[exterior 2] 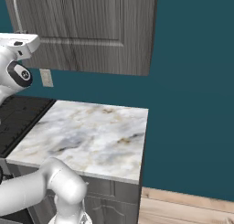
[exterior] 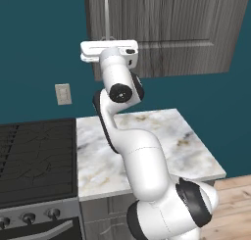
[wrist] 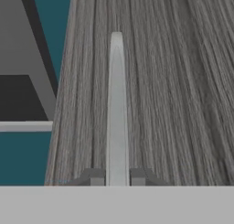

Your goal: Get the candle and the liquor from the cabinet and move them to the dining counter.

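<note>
Cabinet, dark grey wood-grain, hangs closed on the teal wall above the small marble worktop. Its vertical silver bar handle runs up the door's left edge. The gripper is raised to the handle's lower end, its fingers pinching the bar from both sides. A black stove adjoins the worktop.

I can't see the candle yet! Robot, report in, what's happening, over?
Pincer shut on the cabinet handle. Cabinet door closed, candle and liquor hidden behind it. Marble worktop below, nothing blocking the door. Over.
</note>
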